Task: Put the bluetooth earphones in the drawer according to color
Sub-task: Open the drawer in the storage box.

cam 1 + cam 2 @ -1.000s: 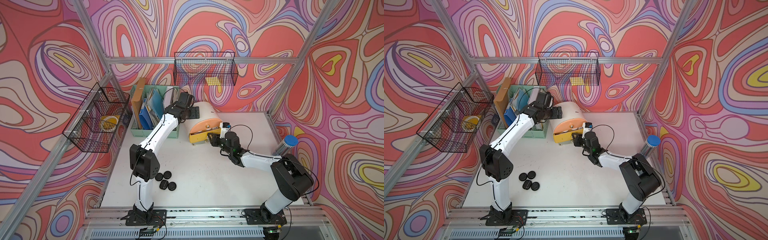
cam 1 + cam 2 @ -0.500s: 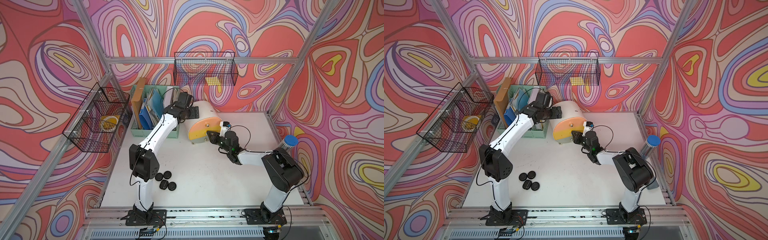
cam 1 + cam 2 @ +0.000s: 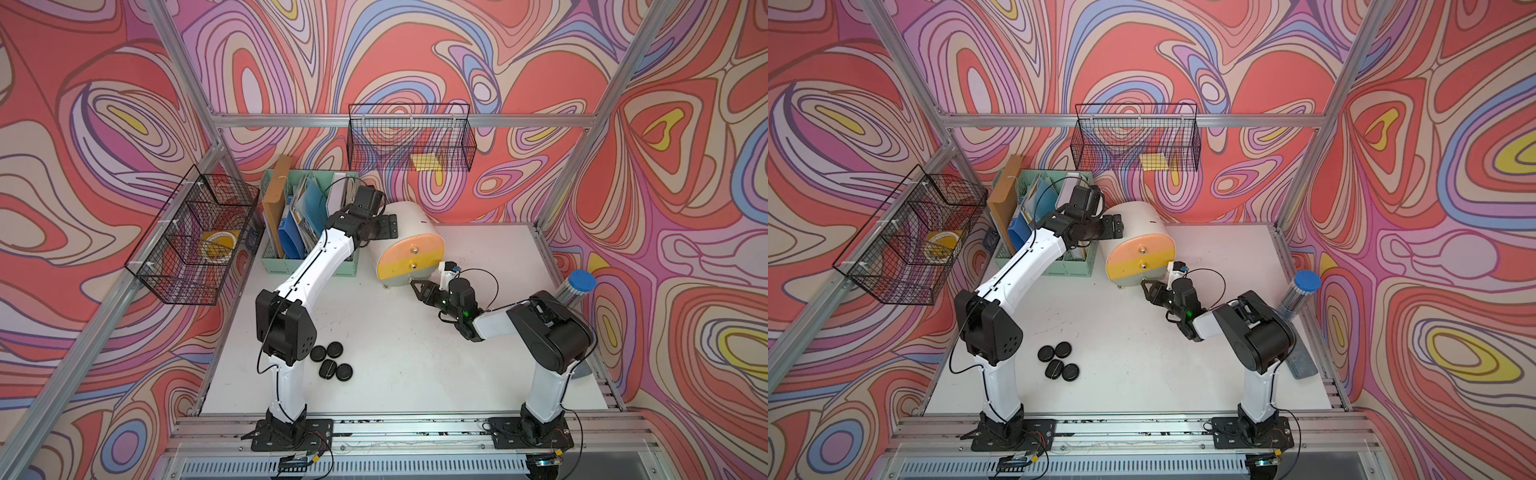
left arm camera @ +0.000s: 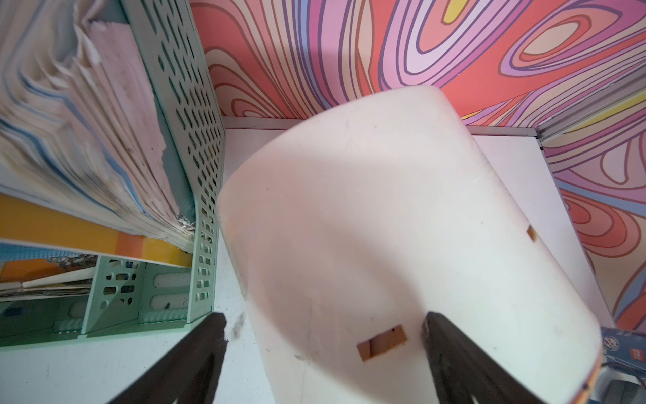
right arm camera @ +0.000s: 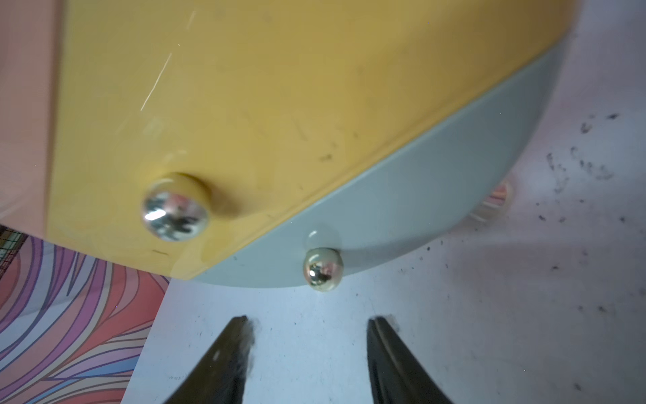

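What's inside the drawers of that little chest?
The contents are hidden: the chest looks fully shut. Only its peach front, yellow front, grey front and knobs show.

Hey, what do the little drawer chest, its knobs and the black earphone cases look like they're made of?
Drawer chest: smooth matte white shell with cut-out slots, likely plastic, possibly painted wood. Knobs: mirror-bright, reflecting the room, so polished metal or metallised plastic. Black earphone cases: rounded pebbles with soft highlights, probably hard plastic; too small to be sure.
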Robot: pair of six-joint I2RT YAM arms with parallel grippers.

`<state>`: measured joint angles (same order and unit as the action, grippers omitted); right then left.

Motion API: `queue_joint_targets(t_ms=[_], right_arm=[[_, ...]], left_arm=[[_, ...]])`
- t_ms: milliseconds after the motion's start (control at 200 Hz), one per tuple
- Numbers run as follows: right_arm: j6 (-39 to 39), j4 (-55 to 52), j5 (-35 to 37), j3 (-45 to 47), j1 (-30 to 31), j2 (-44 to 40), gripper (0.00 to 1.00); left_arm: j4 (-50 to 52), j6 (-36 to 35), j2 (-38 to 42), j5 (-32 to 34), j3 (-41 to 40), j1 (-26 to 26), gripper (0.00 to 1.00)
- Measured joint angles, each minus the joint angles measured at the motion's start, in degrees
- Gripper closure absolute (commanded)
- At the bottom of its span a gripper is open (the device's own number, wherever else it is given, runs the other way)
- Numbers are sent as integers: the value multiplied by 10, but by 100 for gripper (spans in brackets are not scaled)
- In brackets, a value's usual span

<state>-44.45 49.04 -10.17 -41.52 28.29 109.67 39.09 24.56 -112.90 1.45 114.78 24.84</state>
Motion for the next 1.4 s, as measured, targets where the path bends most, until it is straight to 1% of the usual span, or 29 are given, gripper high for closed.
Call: queue_joint_targets(t_ms=[115,340,801,996,1091,1192,1312,1397], right_arm=[[-11,6,-11,-12,0,35,43],[-33,29,-17,-45,0,61,46],[-102,106,-11,-59,-4,112,59],[-123,116,-13,-66,-5,119,63],[-131,119,-15,-67,-5,120,66],[-137,120,-14,-70,-5,121,67],[-144,122,-14,-71,-5,121,72],[-149,122,-13,-71,-5,122,79]], left_arm=[[-2,2,1,-2,-2,-1,7],[-6,5,2,-3,-5,-2,7],[-17,8,3,-10,-13,-5,7],[-24,10,4,-13,-17,-7,7],[-28,10,5,-14,-21,-8,7],[-30,10,6,-13,-23,-9,7],[-31,10,6,-14,-24,-9,7],[-31,10,6,-13,-24,-9,7]])
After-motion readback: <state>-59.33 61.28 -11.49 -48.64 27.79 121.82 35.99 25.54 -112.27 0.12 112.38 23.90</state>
